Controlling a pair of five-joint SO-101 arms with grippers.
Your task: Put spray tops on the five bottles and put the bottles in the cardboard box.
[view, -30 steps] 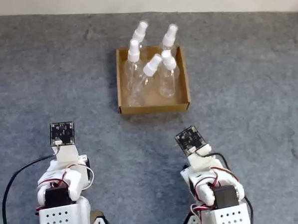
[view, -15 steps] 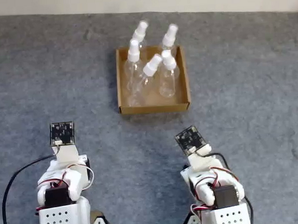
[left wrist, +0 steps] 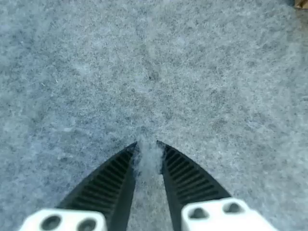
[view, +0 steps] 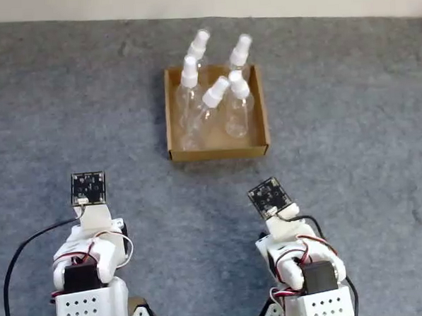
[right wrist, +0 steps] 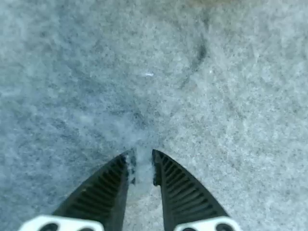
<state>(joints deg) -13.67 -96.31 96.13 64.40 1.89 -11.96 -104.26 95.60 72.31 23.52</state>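
High view first, reading from my left side across. My left arm (view: 88, 235) sits folded back at 7 o'clock on the grey felt-like table cover (view: 66, 102). In the left wrist view my left gripper (left wrist: 147, 144) hangs over bare felt, its black ribbed jaws drawn in to a narrow slit and gripping nothing.

At 12 o'clock of the table centre stands the shallow square brown cardboard box (view: 172, 117), at roughly 1 o'clock from my left arm and 11 o'clock from my right. Inside it are the five clear plastic bottles with white spray tops (view: 237, 110), all capped, leaning on one another. Two of them tip toward 12 o'clock, so their tops reach past the far wall.

I judge these bottles empty and light, thin-walled enough to give under a hard squeeze, smooth and round enough to slip or roll, and top-heavy with the sprayers on. If I had to take one, I would pinch the neck just under the white top, gently.

My right arm (view: 293, 246) is folded at 5 o'clock. My right gripper (right wrist: 142, 154) is likewise closed to a slit over felt, empty. The job looks complete to me.
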